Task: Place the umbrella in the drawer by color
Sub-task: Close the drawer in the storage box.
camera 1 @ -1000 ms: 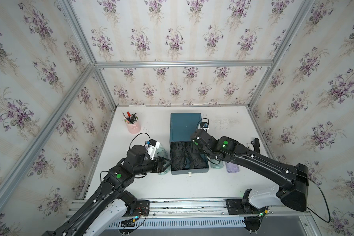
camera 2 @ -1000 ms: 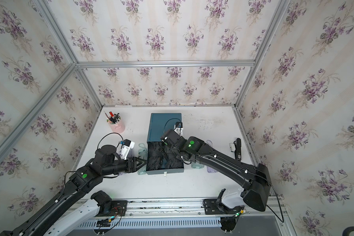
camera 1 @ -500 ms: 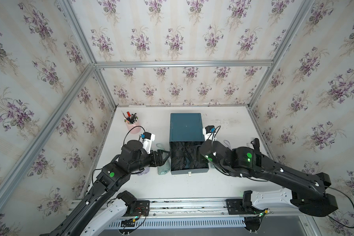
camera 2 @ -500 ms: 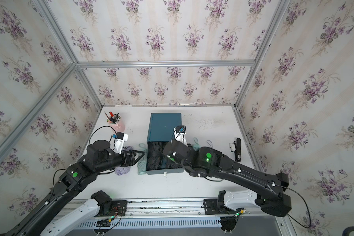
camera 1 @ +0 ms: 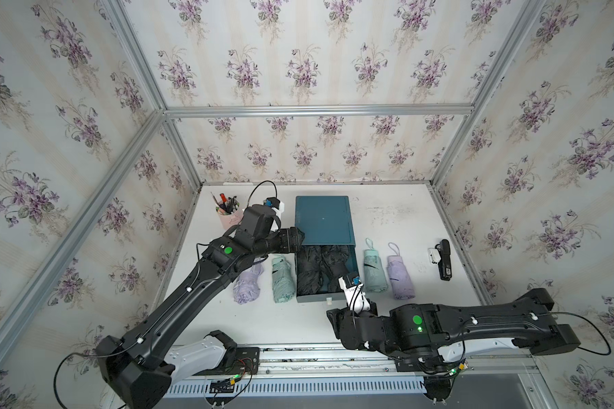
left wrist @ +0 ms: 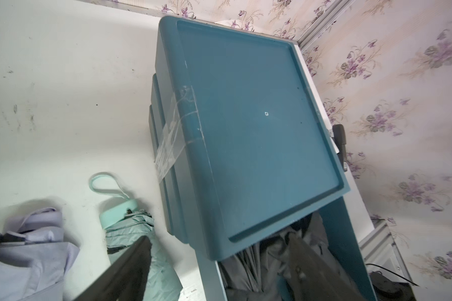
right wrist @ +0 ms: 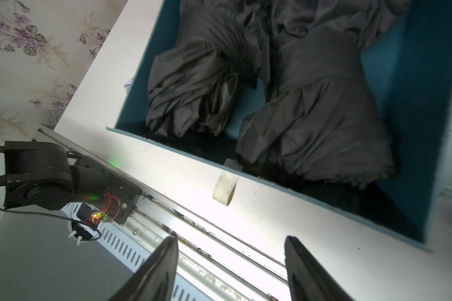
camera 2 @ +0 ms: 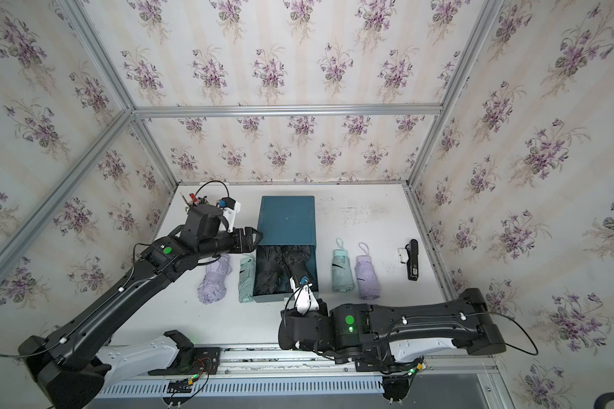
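Dark teal-blue three-drawer cabinet point(camera 1: 323, 221): top drawer point(right wrist: 415, 117) stands open, with two folded black umbrellas point(right wrist: 316, 125) lying lengthwise inside. Right gripper point(right wrist: 230, 238), jaws wide and empty, sits just before the drawer front with the white pull tab point(right wrist: 225, 191) straight ahead. It is judged the nearer arm for closing. Left gripper point(left wrist: 219, 238), wide and empty, hovers at the cabinet's left front corner.

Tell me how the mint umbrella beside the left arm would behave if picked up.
The mint umbrella probably feels soft outside: its canopy folds look loose and crumpled, so a grasp may sink in or slip on fabric. A stiff core likely runs inside, since it lies straight. Its rounded shape may roll a little if pushed sideways.
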{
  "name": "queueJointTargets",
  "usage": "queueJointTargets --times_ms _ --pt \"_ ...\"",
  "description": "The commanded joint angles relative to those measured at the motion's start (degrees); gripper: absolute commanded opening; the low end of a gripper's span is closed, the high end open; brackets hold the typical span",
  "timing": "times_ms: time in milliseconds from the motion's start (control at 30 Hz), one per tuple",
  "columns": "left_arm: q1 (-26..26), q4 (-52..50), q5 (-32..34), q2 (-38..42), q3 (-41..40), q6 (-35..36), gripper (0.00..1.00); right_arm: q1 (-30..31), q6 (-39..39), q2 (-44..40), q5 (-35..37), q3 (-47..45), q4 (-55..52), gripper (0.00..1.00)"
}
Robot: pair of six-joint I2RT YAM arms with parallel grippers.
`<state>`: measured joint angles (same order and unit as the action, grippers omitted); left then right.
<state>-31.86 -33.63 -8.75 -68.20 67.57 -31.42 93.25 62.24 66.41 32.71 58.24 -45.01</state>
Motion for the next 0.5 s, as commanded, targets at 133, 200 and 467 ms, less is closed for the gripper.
queueJointTargets --times_ms 133,200,467 --pt "0.2 -0.5 2.3 -6.7 2.6 5.2 0.75 -2.8 2.0 3.8 0.6 0.3 5.4 0.63" --pt "0.2 0.7 2.6 -6.4 1.1 5.7 0.74 -4.1 2.7 4.8 0.7 0.8 4.3 0.57" --pt "0.2 2.0 1.2 -5.7 -2.3 7.0 0.66 -7.3 1.1 6.1 -1.7 1.0 5.7 0.29"
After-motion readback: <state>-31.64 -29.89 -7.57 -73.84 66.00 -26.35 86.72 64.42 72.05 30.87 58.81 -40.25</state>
